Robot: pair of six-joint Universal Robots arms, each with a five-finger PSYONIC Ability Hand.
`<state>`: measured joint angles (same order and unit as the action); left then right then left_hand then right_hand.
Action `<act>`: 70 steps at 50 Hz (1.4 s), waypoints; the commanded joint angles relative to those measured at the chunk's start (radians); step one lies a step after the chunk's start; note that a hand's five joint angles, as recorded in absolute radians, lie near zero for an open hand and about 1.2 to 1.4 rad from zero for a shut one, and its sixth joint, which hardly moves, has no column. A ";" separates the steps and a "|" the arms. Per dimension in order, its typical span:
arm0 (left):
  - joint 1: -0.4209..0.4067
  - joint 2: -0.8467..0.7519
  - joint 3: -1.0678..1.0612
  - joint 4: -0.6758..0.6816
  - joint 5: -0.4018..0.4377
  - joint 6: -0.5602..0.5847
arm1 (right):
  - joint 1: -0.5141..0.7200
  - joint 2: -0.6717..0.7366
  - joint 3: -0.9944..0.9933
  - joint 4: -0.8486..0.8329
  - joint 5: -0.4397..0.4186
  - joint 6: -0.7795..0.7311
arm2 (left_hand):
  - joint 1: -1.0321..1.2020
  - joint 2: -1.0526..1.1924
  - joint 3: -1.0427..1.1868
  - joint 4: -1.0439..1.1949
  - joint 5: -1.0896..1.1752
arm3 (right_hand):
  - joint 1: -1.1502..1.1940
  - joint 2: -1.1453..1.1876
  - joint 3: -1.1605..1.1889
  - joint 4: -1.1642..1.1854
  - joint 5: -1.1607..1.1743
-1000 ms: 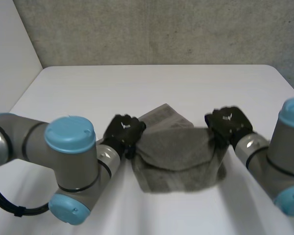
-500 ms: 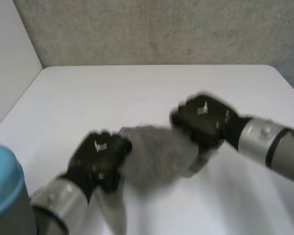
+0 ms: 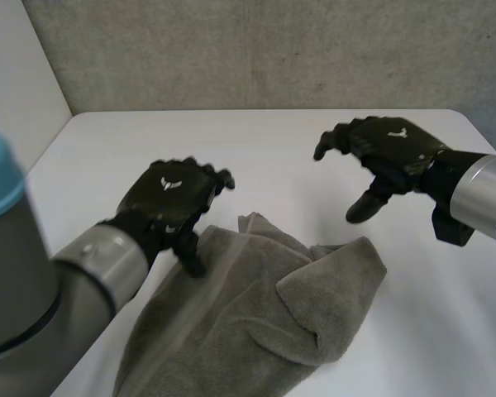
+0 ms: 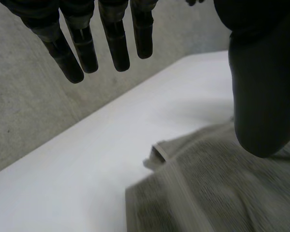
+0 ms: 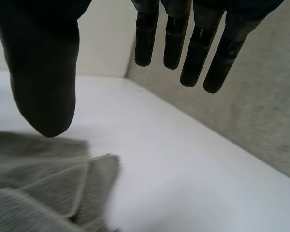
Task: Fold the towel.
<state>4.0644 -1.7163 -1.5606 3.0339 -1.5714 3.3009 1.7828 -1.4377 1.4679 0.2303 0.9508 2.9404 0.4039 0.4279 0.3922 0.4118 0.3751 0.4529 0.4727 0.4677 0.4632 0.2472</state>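
Note:
A grey towel [image 3: 256, 318] lies rumpled on the white table [image 3: 256, 149], with a flap folded over on its right side. My left hand [image 3: 172, 207] hovers over the towel's far left edge, fingers spread and holding nothing. In the left wrist view the fingers [image 4: 87, 46] hang clear of the towel [image 4: 208, 188], and the thumb stands just above the cloth. My right hand [image 3: 388, 157] is raised above the table beyond the towel's right corner, open. The right wrist view has straight fingers [image 5: 193, 48] over bare table, the towel [image 5: 43, 183] lying under the thumb.
A grey wall [image 3: 256, 50] backs the table's far edge. A pale wall [image 3: 16, 66] stands at the left. Bare tabletop lies beyond and to both sides of the towel.
Both hands have let go of the towel and opened. They swung it forward and dropped it; it now lies spread and rumpled nearer the front, with the hands lifted above it.

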 commanded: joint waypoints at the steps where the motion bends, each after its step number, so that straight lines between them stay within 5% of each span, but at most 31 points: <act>1: -0.022 -0.270 0.192 0.028 -0.009 -0.018 | -0.014 0.104 0.003 0.006 0.029 -0.116 | -0.041 -0.065 -0.029 -0.049 -0.186 | -0.042 -0.062 -0.057 -0.052 -0.011; 13: -0.038 -0.571 0.448 -0.046 -0.009 0.036 | -0.011 0.347 -0.044 0.060 0.201 -0.483 | -0.005 -0.029 0.006 -0.013 -0.151 | -0.045 -0.065 -0.060 -0.055 -0.014; 21: -0.050 -0.666 0.491 -0.092 -0.010 0.097 | -0.003 0.402 -0.060 0.058 0.218 -0.514 | 0.115 0.091 0.127 0.107 -0.031 | 0.142 0.122 0.127 0.131 0.173; 31: -0.074 -0.672 0.508 -0.093 -0.045 0.128 | 0.040 0.408 -0.104 0.055 0.217 -0.501 | 0.970 0.946 0.982 0.962 0.825 | 0.829 0.809 0.814 0.818 0.860; 43: -0.074 -0.661 0.524 -0.090 -0.055 0.128 | 0.060 0.456 -0.123 0.052 0.209 -0.486 | 0.992 0.968 1.004 0.984 0.847 | 0.943 0.924 0.929 0.933 0.975; 45: -0.074 -0.661 0.521 -0.090 -0.055 0.126 | 0.050 0.454 -0.110 0.049 0.206 -0.481 | 0.992 0.968 1.004 0.984 0.847 | 0.237 0.217 0.222 0.227 0.268; 48: -0.073 -0.660 0.511 -0.090 -0.058 0.120 | 0.049 0.454 -0.101 0.046 0.206 -0.466 | 0.784 0.760 0.796 0.776 0.639 | 0.219 0.200 0.205 0.209 0.251; 50: -0.073 -0.658 0.496 -0.092 -0.058 0.120 | 0.049 0.453 -0.095 0.047 0.207 -0.462 | 0.413 0.389 0.425 0.405 0.267 | 0.193 0.173 0.178 0.183 0.224; 57: -0.074 -0.661 0.490 -0.089 -0.053 0.121 | 0.046 0.454 -0.081 0.044 0.201 -0.460 | 0.385 0.361 0.397 0.377 0.239 | 0.187 0.167 0.172 0.177 0.218; 62: -0.074 -0.672 0.491 -0.089 -0.050 0.125 | 0.046 0.457 -0.080 0.041 0.200 -0.460 | 0.429 0.405 0.440 0.421 0.283 | 0.299 0.279 0.284 0.288 0.330; 64: -0.074 -0.674 0.491 -0.089 -0.048 0.125 | 0.050 0.471 -0.093 0.041 0.200 -0.460 | 0.579 0.555 0.590 0.571 0.433 | 0.643 0.623 0.628 0.633 0.674; 65: -0.074 -0.677 0.491 -0.089 -0.048 0.125 | 0.050 0.471 -0.093 0.041 0.200 -0.460 | 0.779 0.755 0.791 0.771 0.634 | 0.645 0.625 0.630 0.635 0.676; 66: -0.074 -0.678 0.491 -0.089 -0.048 0.128 | 0.052 0.476 -0.103 0.038 0.200 -0.460 | 0.990 0.966 1.002 0.982 0.845 | 0.886 0.866 0.871 0.876 0.917; 70: -0.074 -0.675 0.499 -0.089 -0.050 0.129 | 0.056 0.476 -0.144 0.024 0.200 -0.457 | 0.992 0.968 1.004 0.984 0.847 | 0.943 0.924 0.929 0.933 0.975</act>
<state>3.9899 -2.3918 -1.0694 2.9453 -1.6201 3.4268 1.8333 -0.9682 1.3680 0.2675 1.1503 2.4810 1.4497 1.4767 1.5200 1.5142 1.4774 1.3253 1.3199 1.3071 1.3217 1.1530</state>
